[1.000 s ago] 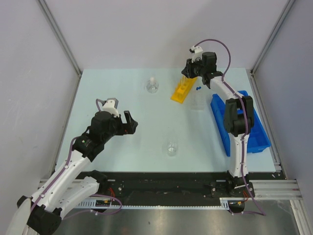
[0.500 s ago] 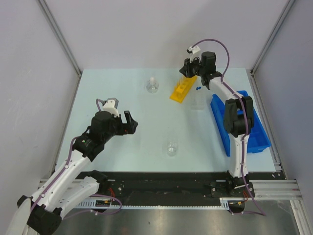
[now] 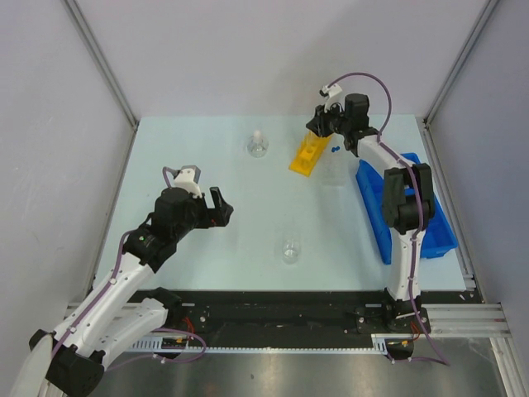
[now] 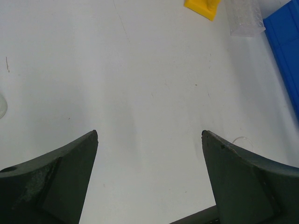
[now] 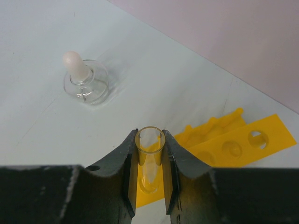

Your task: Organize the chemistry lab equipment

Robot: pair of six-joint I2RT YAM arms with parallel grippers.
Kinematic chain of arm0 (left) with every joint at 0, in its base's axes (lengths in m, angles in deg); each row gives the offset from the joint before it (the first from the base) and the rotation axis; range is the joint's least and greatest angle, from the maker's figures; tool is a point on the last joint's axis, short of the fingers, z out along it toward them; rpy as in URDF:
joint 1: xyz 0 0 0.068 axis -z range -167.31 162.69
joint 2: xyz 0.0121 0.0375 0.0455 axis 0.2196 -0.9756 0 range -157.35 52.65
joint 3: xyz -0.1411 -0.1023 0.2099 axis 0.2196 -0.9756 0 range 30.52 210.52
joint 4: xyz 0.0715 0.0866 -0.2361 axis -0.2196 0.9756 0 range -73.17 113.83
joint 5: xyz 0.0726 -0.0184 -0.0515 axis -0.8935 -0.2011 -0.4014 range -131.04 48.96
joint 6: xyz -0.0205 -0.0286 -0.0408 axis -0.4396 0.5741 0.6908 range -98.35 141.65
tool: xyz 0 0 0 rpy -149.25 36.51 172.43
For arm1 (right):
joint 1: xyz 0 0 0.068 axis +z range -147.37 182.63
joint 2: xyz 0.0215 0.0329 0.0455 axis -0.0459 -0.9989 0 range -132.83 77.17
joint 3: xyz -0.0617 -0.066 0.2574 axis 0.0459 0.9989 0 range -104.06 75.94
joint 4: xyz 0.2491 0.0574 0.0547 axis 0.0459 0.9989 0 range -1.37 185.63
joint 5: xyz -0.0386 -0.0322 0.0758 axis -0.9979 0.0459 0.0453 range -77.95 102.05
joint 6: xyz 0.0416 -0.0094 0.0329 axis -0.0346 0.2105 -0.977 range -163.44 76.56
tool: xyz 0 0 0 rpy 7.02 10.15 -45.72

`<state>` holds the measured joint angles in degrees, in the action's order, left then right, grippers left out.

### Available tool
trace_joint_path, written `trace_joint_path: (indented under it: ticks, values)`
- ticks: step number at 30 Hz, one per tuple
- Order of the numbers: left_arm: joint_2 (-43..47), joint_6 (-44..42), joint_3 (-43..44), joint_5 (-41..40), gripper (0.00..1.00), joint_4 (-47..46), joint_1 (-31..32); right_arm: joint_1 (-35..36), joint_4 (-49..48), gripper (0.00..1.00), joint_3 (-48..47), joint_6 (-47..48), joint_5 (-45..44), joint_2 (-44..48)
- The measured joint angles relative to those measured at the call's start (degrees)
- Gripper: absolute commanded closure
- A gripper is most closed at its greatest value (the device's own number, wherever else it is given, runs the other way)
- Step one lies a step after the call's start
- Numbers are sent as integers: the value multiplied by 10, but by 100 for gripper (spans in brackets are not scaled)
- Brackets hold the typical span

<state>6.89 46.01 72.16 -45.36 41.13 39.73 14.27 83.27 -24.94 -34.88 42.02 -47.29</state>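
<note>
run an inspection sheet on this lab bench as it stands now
surface: pale blue table, a few faint marks
job's things: yellow rack far middle; flask with white stopper to its left; clear tray and blue caps beside the rack; beaker near centre; blue bin at the right edge; clear tube held above the rack
clutter: nothing seen
grippers: left pincer open, holding nothing; right pincer shut on the clear tube
cables: purple cables run along both arms, one looping above the right wrist
surroundings: grey walls on three sides
</note>
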Motion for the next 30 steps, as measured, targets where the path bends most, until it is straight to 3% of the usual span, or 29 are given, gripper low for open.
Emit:
trace_joint_path:
  ticks: [30]
  values:
    - [1, 0, 0, 2, 3, 0, 0, -9, -24, 76, 64, 0, 10, 56]
